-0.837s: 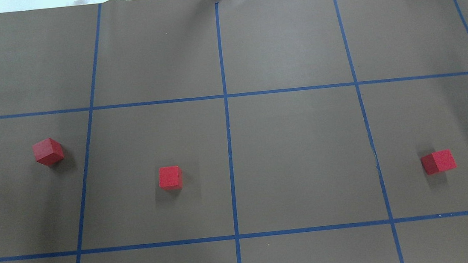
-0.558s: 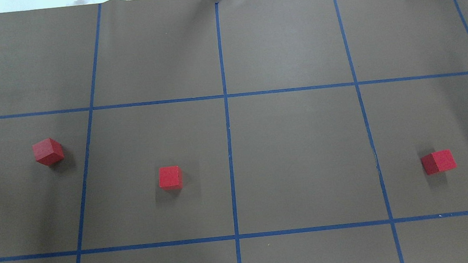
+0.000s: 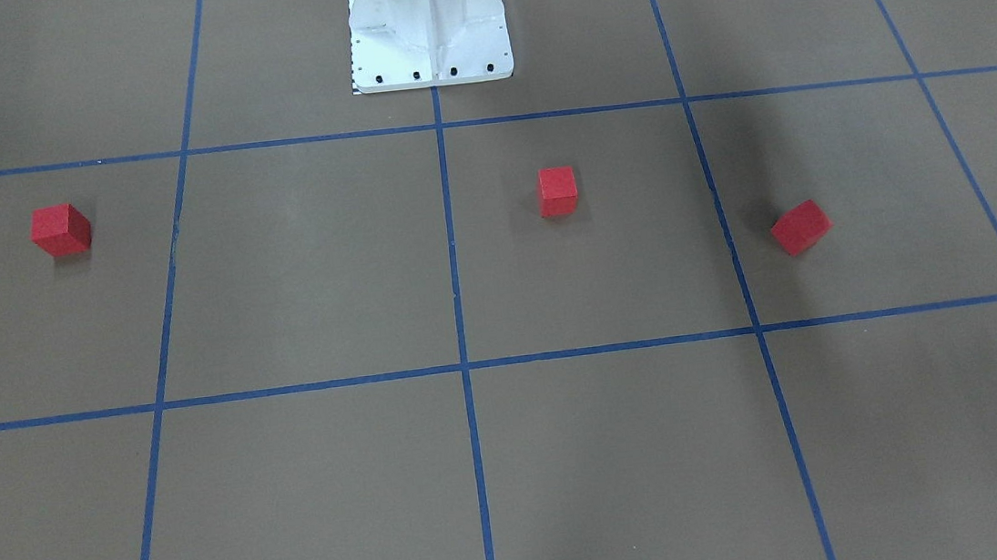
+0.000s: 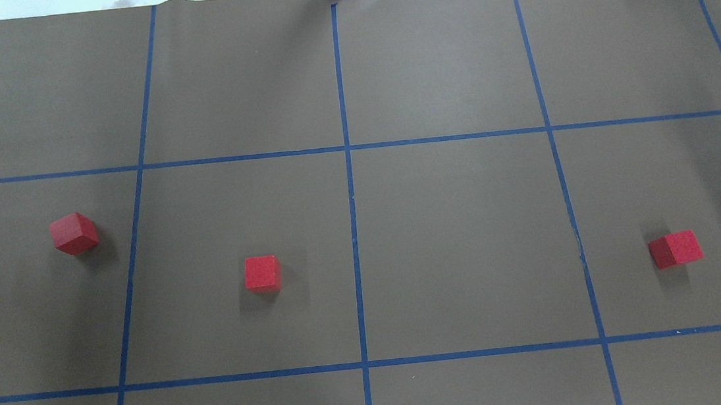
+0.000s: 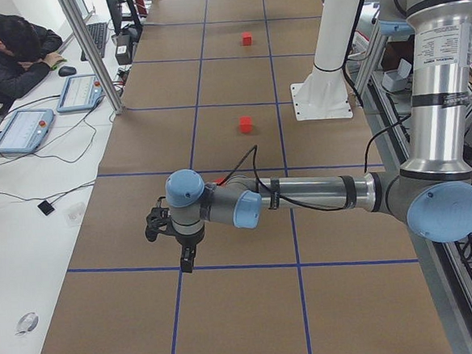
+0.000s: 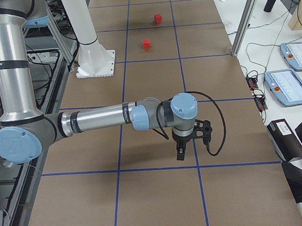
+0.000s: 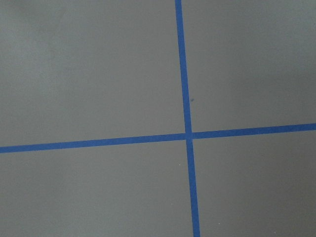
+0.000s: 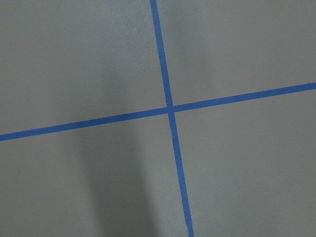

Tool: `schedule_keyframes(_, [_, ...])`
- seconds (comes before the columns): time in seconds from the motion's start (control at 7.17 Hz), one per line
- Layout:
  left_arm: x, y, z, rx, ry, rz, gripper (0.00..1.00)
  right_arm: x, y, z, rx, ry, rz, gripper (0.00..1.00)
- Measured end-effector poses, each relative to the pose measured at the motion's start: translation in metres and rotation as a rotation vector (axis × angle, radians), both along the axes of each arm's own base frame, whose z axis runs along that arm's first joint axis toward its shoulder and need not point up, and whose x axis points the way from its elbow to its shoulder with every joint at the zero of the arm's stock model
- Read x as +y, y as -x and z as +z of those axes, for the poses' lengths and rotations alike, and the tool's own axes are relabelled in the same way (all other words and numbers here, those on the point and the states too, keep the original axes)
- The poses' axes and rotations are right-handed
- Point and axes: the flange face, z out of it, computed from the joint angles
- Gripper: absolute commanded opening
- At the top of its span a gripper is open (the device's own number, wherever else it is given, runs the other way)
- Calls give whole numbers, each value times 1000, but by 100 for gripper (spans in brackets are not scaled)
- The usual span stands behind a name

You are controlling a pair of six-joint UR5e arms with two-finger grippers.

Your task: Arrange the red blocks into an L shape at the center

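Front-facing view: saw the white robot base (image 3: pixel 430 49) at the top edge. Found the middle red block (image 3: pixel 558 192) nearest the base, in front of it and slightly toward its left-arm side. Found the left red block (image 3: pixel 801 227) farther out on that side, turned askew, and the right red block (image 3: pixel 61 230) far off on the base's right-arm side. Noted wide gaps between all three on the brown floor (image 3: pixel 296 272).

Overhead view: saw the same spread, every block beyond the first blue tape line (image 4: pixel 481 353) ahead of the base.

Exterior left: found the left gripper (image 5: pixel 185 260) well above the floor, well away from the base, pointing down. It was spread open.

Exterior right: found the right gripper (image 6: pixel 180 152) likewise well above the floor, pointing down, well away from the base. It was open too.

Wrist views: saw floor and a tape crossing (image 7: pixel 188 136) in each.
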Motion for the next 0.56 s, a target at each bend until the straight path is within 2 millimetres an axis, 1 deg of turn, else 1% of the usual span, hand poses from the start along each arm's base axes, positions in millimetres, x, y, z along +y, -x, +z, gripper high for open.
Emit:
schedule_keyframes(0.28, [-7,-4,-41,20,-62,-23,100,-1,0,-3,-6,-7,0,99])
schedule_keyframes(0.42, [-13,-17,-64,83,-25,-69,100,-2,1,-4,-9,-9,-1,99])
schedule_keyframes(0.56, [-17,-42,-97,165,27,-106,100,-3,1,-5,-10,-11,-1,99])
